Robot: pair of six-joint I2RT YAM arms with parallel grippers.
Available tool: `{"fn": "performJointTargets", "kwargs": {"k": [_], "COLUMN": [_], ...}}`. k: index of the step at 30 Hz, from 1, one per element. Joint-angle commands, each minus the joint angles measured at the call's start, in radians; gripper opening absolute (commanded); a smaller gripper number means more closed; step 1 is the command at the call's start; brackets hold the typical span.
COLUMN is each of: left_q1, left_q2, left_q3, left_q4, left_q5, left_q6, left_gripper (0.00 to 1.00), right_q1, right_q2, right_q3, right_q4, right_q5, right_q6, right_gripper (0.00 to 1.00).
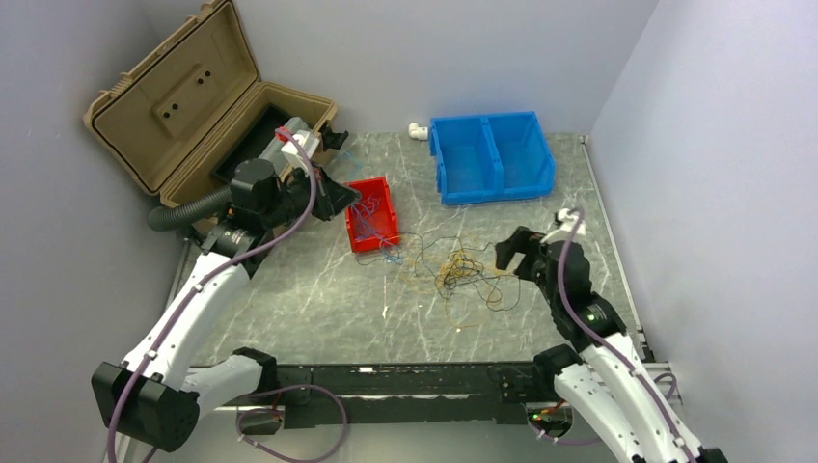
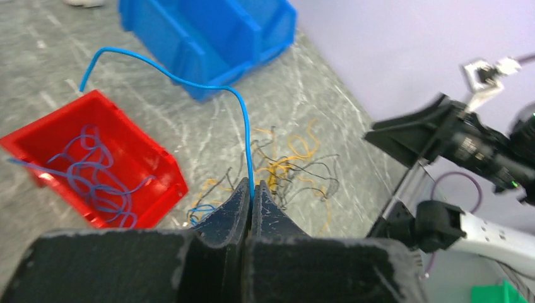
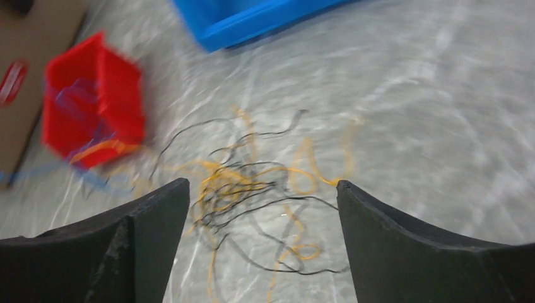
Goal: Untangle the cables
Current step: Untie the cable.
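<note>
Left gripper [image 2: 251, 201] clamped a blue cable [image 2: 243, 117] rising from its jaws, arching leftward; right gripper [image 3: 262, 189] gaped over tangled cables [image 3: 235, 184].

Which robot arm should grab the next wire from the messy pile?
Probably the right one. The right gripper is open and hangs right by the yellow and black tangle. The left gripper is shut on a blue wire over by the red bin, so it is busy.

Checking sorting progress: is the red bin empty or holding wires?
Not empty: several blue cables lie looped inside the red bin.
</note>
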Motion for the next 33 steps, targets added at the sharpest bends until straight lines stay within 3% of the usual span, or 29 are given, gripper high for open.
{"fn": "performJointTargets", "kwargs": {"k": [1,4,12,16,19,33], "left_q1": [-0.048,-0.062,-0.076,-0.075,-0.077,-0.077], "left_q2": [-0.015,-0.009,-0.014,-0.027,-0.028,-0.035], "left_q3": [0.054,0.061,0.100,0.097,0.101,0.107], "left_q4": [0.061,0.062,0.002,0.002,-0.003,-0.013], "left_q5": [0.088,0.092,0.062,0.057,0.065,0.084], "left_q6": [0.049,0.043,0.075,0.077,0.078,0.085], "left_gripper": [0.00,0.00,0.00,0.00,0.00,0.00], "right_q1": [0.001,0.028,0.240,0.257,0.268,0.268], "right_q2": [0.140,0.250,0.431,0.551,0.625,0.769], "right_q3": [0.009,0.007,0.015,0.031,0.051,0.045], "right_q4": [0.261,0.361,0.557,0.637,0.662,0.749], "right_q5": [-0.474,-0.615,-0.527,-0.581,-0.528,-0.456], "right_q6": [-0.215,-0.205,-0.306,-0.336,-0.334,-0.298], "right_gripper": [0.92,0.98,0.99,0.97,0.96,1.00]}}
